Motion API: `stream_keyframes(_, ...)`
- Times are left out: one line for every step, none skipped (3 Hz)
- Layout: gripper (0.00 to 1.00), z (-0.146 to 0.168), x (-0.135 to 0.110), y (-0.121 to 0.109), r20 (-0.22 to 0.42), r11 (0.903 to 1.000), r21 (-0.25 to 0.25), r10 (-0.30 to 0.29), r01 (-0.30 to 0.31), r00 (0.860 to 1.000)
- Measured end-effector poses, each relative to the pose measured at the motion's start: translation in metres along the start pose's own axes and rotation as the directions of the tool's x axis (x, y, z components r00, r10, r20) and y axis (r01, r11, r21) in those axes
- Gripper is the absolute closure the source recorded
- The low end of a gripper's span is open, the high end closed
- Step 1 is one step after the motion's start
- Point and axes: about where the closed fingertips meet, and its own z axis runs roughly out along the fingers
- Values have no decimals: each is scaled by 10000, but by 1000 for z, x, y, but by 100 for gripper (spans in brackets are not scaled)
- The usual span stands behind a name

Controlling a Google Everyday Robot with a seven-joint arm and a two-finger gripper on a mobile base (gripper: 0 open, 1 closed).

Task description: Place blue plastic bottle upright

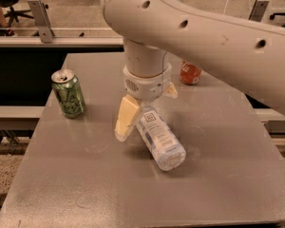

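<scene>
The blue plastic bottle (160, 139) lies on its side near the middle of the grey table (85, 184). Its base points to the front right and its label faces up. Its cap end is hidden under my gripper (146, 114). The gripper hangs from the big white arm (204, 32) right over the bottle's far end. It is open, with one cream finger (126, 118) to the left of the bottle and the other finger (170, 90) at the back right. The fingers straddle the bottle without closing on it.
A green can (68, 93) stands upright at the table's left. A red soda can (190, 73) stands at the back, partly hidden by the arm. A metal rail and floor lie beyond the table's far edge.
</scene>
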Motion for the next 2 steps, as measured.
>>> stream_keyframes(26, 10, -7, 6, -248, 9999, -94, -91, 89, 9997)
stream_keyframes(48, 10, -9, 9, -253, 9995, -77, -296, 294, 9992)
